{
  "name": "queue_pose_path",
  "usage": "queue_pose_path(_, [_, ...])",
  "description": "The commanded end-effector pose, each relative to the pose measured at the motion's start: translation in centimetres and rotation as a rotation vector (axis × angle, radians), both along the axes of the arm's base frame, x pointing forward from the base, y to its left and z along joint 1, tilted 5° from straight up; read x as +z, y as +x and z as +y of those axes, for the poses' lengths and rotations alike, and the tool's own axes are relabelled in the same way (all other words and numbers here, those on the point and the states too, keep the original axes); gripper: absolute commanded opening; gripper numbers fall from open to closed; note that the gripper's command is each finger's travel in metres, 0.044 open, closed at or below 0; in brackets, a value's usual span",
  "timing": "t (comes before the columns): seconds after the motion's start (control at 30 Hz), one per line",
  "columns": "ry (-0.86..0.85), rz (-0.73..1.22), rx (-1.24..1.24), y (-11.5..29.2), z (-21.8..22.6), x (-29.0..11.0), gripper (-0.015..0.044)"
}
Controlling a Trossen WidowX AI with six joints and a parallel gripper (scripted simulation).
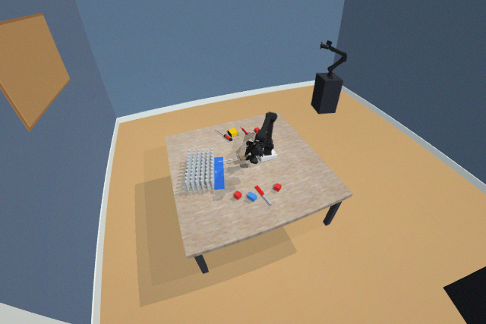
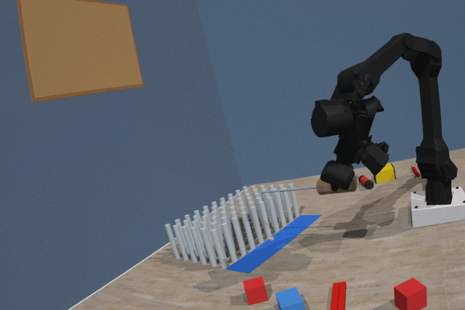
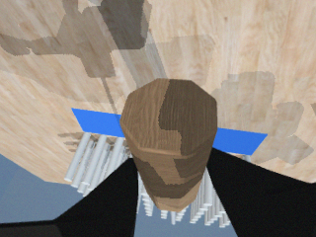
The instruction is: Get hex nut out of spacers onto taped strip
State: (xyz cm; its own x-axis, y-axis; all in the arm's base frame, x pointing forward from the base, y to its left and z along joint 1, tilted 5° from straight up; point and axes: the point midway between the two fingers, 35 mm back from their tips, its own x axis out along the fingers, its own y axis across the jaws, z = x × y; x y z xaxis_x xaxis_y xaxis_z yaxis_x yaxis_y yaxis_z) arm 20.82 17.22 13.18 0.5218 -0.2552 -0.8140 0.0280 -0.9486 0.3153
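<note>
My gripper point(image 1: 246, 156) point(image 2: 337, 181) is shut on the wooden handle point(image 2: 330, 187) point(image 3: 168, 143) of a hook tool. It holds the tool a little above the table. The tool's thin metal rod point(image 2: 289, 189) point(image 1: 230, 160) points toward the field of standing grey spacers point(image 1: 198, 169) point(image 2: 225, 220) point(image 3: 99, 158), and its tip hangs over their near rows. The blue taped strip point(image 1: 219, 177) point(image 2: 289, 229) point(image 3: 237, 140) lies in front of the spacers. A small pale speck point(image 2: 272, 238) lies on the strip by the spacers; it may be the nut.
Two red cubes point(image 1: 237, 194) point(image 1: 277, 187), a blue cube point(image 1: 251, 196) and a red-handled tool point(image 1: 262, 193) lie on the near side of the strip. A yellow block point(image 1: 233, 131) point(image 2: 385, 173) and a screwdriver point(image 1: 224, 134) lie behind the arm. The arm's white base point(image 2: 431, 213) stands at the right.
</note>
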Motion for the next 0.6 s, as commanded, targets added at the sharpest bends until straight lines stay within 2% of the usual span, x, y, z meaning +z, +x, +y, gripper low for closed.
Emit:
queue_pose_path(0.0, [0.015, -0.001, 0.099, -0.9, 2.7, 0.5, 0.0000])
queue_pose_path(0.57, [0.038, 0.020, 0.481, -7.3, 11.6, 1.5, 0.0000])
